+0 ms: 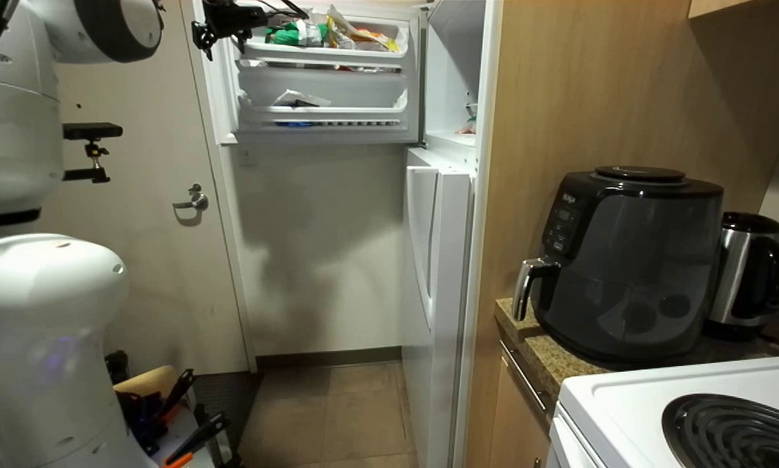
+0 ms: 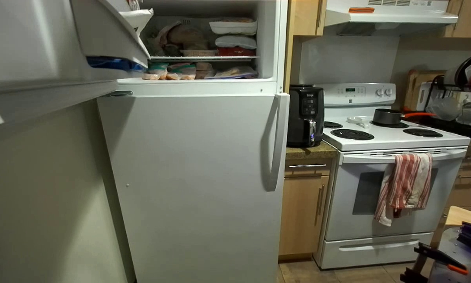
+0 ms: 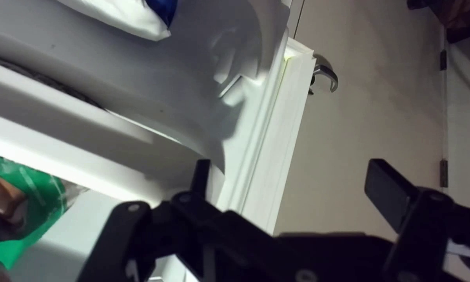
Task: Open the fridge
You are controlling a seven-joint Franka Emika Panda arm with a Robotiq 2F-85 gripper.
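The white fridge stands with its upper door [image 1: 324,84] swung wide open, its inner shelves with food packages facing the arm. This door also fills the upper left in an exterior view [image 2: 27,47]. The larger lower door [image 2: 196,177] is closed, its long handle [image 2: 278,145] on the right. My gripper [image 1: 221,40] is at the upper door's free edge. In the wrist view, the gripper [image 3: 289,168] is open with nothing clamped. One finger is on the inner shelf side, the other beyond the door edge [image 3: 282,129]. I cannot tell if a finger touches it.
A black air fryer [image 1: 629,266] and a kettle [image 1: 746,273] stand on the counter beside the fridge, near the white stove [image 2: 392,137]. A wall is behind the open door. A room door with a metal handle [image 1: 194,201] is behind the arm. Tools lie by the robot's base.
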